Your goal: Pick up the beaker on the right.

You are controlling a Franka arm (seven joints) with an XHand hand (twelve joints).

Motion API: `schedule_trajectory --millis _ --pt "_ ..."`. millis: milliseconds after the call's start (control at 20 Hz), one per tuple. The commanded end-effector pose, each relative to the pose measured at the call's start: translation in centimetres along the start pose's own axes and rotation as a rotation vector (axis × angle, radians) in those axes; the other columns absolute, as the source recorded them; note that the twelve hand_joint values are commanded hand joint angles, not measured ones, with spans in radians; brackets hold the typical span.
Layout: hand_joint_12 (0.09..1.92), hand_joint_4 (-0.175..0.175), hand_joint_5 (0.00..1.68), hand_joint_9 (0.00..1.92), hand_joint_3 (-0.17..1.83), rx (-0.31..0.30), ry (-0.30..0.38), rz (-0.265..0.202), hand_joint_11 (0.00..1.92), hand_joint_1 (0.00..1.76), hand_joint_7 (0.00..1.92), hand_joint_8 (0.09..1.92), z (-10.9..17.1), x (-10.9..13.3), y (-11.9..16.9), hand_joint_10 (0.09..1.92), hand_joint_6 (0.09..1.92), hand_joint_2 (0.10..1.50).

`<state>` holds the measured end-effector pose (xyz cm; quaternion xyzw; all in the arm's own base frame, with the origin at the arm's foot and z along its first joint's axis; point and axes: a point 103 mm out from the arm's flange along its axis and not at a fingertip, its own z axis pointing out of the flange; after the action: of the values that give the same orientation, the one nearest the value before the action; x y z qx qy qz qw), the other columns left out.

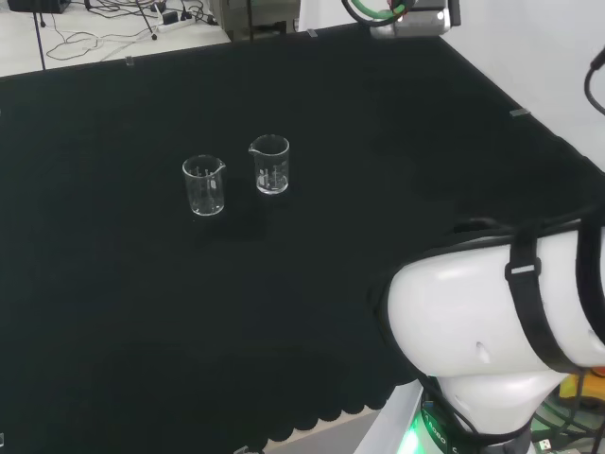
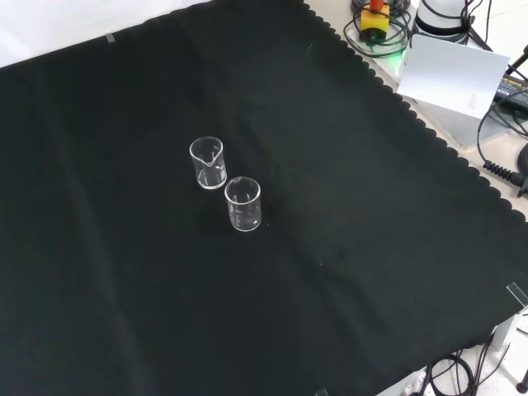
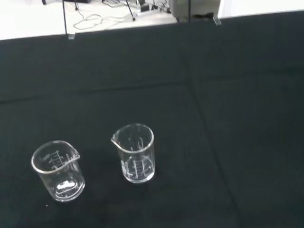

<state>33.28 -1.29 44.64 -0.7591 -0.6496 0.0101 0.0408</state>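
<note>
Two clear beakers stand upright, close but apart, mid-cloth. In the head view the target beaker (image 1: 270,165) is right of the other beaker (image 1: 204,185). Approach from its free side to avoid knocking the neighbour. Whether the hand's fingers are apart or curled, I cannot tell.

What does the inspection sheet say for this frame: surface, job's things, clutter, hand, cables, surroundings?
Surface: black cloth, flat, scalloped edge.
Job's things: two clear beakers, upright, apart, look empty; right beaker and left beaker as the head view shows them.
Clutter: nothing seen on the cloth.
Hand: at head view's top, can't tell whether fingers are apart or curled; white arm link at head view's right.
Cables: loose cables on the floor beyond the cloth.
Surroundings: equipment beside the bench.
</note>
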Motion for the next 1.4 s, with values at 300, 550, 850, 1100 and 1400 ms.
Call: schedule_trajectory --millis 300,550,850,1100,1400 --pt "1.18 -0.018 0.28 0.07 0.30 0.073 0.088 0.051 0.00 0.22 0.00 0.34 5.4 -1.9 5.4 0.62 0.09 1.22" --pt "1.17 -0.019 0.27 0.06 0.29 0.084 0.113 0.048 0.00 0.25 0.00 0.34 7.1 -1.9 8.1 0.62 0.09 1.20" --pt "1.17 -0.018 0.26 0.07 0.28 0.086 0.135 0.030 0.00 0.25 0.00 0.36 9.3 -1.6 10.1 0.63 0.09 1.17" --pt "1.18 -0.016 0.26 0.12 0.25 0.098 0.161 0.010 0.00 0.41 0.03 0.40 10.7 -1.2 12.8 0.66 0.09 1.06" --pt "1.21 -0.011 0.27 0.14 0.29 0.107 0.136 -0.031 0.00 0.58 0.03 0.47 13.2 -0.9 15.5 0.68 0.09 0.95"
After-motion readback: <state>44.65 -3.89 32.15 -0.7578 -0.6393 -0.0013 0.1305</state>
